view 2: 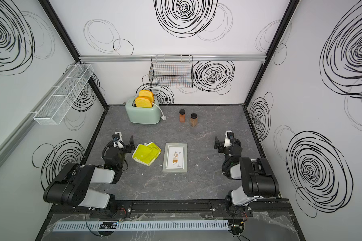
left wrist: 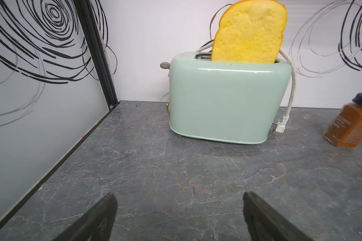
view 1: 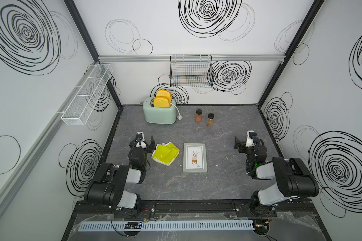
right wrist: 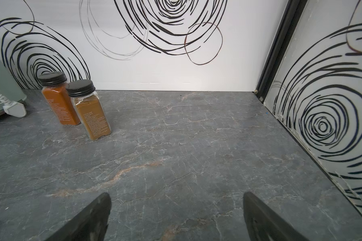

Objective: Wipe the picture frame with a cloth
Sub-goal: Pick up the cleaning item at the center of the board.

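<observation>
The left pincer [view 1: 152, 144] stood with its jaws spread wide and nothing between them, poised just beside and above the far-left edge of the cloth [view 1: 166, 154] on the grey marbled counter [view 1: 217, 183]. In the left wrist view only bare counter lay between its two dark fingertips [left wrist: 100, 217], with the mint toaster [left wrist: 228, 100] beyond. The cloth, a crumpled yellow-green heap with a striped cream edge, lay immediately toward the counter's middle from that pincer, not yet touched.

Just past the cloth, and apart from it by a narrow strip of counter, the picture frame [view 1: 195, 157] lay flat, face up, its long axis running from the robot's side toward the back wall. The right pincer [view 1: 237, 143], equally wide open and empty, hung well apart from the frame on its other side, facing two spice jars [right wrist: 75, 104].

The left arm looked clearly the nearer to the cloth, so the pick-up seemed its job: a short shift inward and down, then a sweep along the frame's length.
</observation>
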